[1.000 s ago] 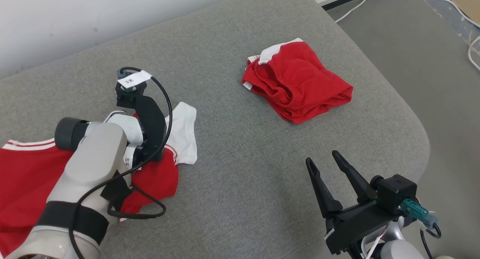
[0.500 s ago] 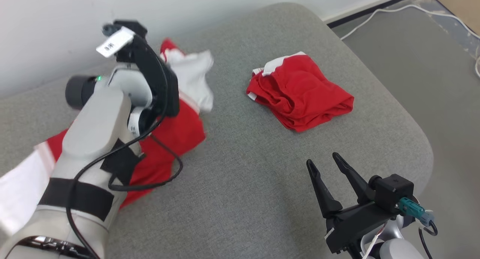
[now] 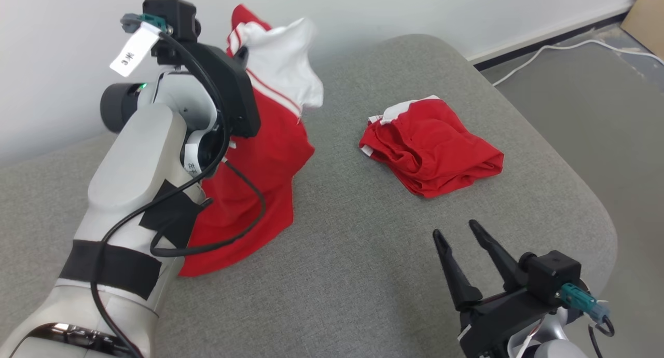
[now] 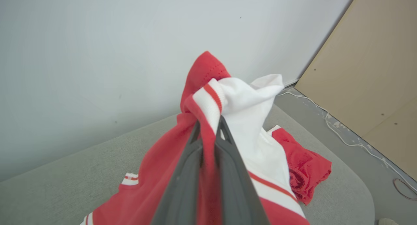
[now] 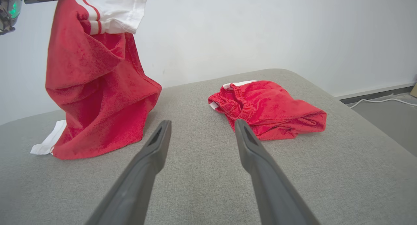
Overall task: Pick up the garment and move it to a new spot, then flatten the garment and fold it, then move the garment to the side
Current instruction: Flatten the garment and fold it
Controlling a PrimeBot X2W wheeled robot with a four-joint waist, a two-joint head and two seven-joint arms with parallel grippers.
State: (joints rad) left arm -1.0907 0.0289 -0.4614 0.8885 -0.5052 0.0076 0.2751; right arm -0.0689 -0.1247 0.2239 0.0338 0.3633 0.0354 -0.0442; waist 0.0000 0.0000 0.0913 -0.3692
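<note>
Clenched tight on a bunch of red-and-white cloth, the left gripper [image 4: 208, 128] is held high, close to the wall [image 3: 363, 10], so the pick-up can be judged done. Nothing is yet laid flat on the grey cushion [image 3: 363, 275]. The garment [image 3: 259, 155], a red shirt with white striped sleeves, is hung from that grip. Most of it is lifted clear, while its lower hem is trailed on the cushion toward the left side. The carry to a new spot is judged under way but not finished. Flattening, folding and the move to the side are all left to do. A smaller bundle of red cloth [image 3: 433, 153] is seen lying crumpled further right, well apart from the shirt. The right gripper [image 3: 454, 228] is seen low at the near edge, its fingers spread with nothing between them.
</note>
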